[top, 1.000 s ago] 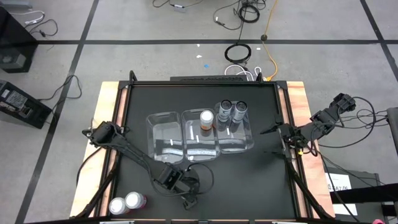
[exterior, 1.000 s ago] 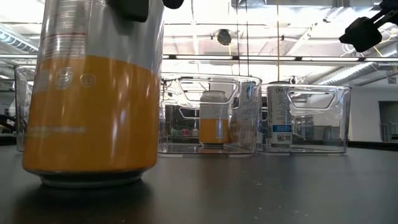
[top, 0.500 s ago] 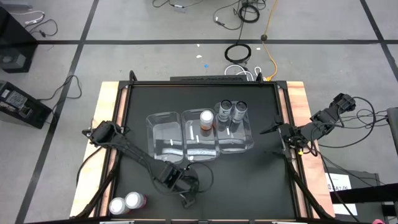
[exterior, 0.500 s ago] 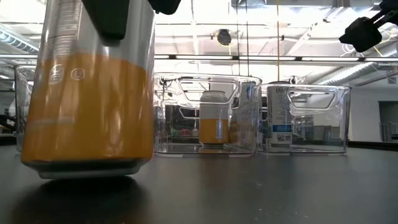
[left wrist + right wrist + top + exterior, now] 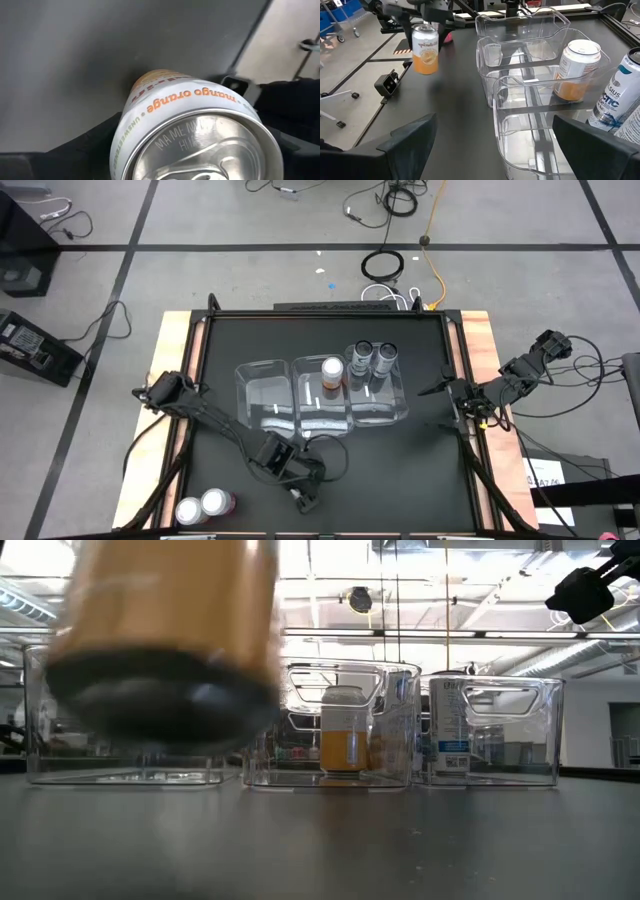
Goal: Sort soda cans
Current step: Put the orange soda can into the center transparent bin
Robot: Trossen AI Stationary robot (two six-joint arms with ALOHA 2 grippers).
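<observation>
My left gripper (image 5: 304,494), near the table's front edge, is shut on an orange soda can (image 5: 425,49), which hangs above the black table (image 5: 400,470). Up close, the can's silver top (image 5: 200,150) fills the left wrist view, and in the low view it is a blur (image 5: 160,650). A second orange can (image 5: 332,372) stands in the middle clear bin (image 5: 322,415). Two grey cans (image 5: 374,357) stand in the right bin (image 5: 385,408). Two pink cans (image 5: 203,506) stand in the table's front left corner. My right gripper (image 5: 437,408) waits open at the right edge. My left gripper pinches the orange can's upper wall (image 5: 125,135) between its two fingers, one dark finger (image 5: 90,145) on each side just below the rim. The fingers come from above, slanting down. The can hangs below them, top up, its base (image 5: 150,700) clear of the table.
Three clear bins stand in a row mid-table; the left one (image 5: 262,402) holds nothing. A small dark block (image 5: 387,84) lies at the table's front edge. Bare black table lies between the bins and the front edge. Cables lie on the floor beyond the table.
My left gripper has risen with the orange can. A second ago the can stood on the table; half a second ago its base was just leaving the surface; now it hangs well clear, and its underside shows in the low view.
</observation>
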